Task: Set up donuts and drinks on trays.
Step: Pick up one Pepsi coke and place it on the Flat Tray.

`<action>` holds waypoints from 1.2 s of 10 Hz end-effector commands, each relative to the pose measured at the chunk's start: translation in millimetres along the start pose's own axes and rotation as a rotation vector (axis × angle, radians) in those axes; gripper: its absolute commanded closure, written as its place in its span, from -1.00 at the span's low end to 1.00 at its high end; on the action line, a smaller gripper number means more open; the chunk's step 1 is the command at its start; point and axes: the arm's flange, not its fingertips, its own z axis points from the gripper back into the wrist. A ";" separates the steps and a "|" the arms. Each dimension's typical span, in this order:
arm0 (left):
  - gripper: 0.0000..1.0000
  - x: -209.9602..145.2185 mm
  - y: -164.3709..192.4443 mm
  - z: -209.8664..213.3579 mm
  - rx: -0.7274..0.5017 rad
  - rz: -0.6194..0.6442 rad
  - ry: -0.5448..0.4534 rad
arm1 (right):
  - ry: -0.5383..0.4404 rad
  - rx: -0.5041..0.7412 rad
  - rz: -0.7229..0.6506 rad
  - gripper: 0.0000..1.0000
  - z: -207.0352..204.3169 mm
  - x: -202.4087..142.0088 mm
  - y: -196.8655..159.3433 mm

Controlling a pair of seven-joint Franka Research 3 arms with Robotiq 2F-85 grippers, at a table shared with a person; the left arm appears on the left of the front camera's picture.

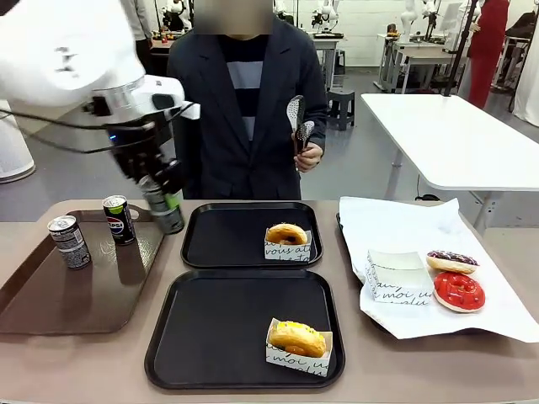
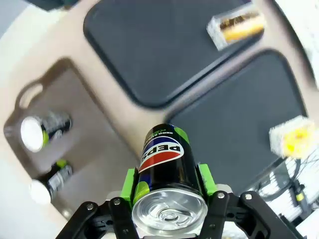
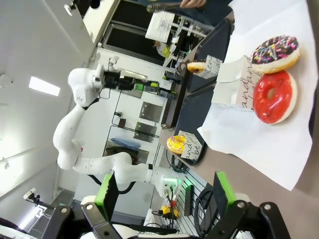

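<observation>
Front: held can (image 1: 168, 215) at 10 o'clock, upper half hidden inside the left gripper (image 1: 158, 192) jaws. Brown tray (image 1: 50, 295) cut by left edge. Left wrist: glazed boxed donut (image 2: 238, 25) at 1 o'clock and yellow boxed donut (image 2: 294, 139) at 3 o'clock blurred, lettering unreadable.

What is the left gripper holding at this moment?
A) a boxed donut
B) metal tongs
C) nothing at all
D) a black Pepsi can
D: in the left wrist view the left gripper has its green pads clamped on either side of the black Pepsi can, held in the air with the table far below.
</observation>
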 end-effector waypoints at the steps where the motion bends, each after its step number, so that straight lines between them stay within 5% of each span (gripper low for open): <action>1: -0.16 63.8 -6.2 -5.3 0.003 0.048 -0.022 | 0.000 0.010 0.014 -1.00 -0.8 -1.6 0.9; 5: -0.16 126.3 1.9 -80.6 0.063 0.101 0.119 | 0.000 0.010 0.014 -1.00 -0.8 -1.6 0.9; 11: -0.16 103.3 5.4 -158.5 0.050 0.052 0.274 | 0.000 0.010 0.014 -1.00 -0.8 -1.6 0.9; 12: -0.31 101.3 5.0 -158.7 0.060 0.040 0.266 | 0.000 0.010 0.014 -1.00 -0.8 -1.6 0.9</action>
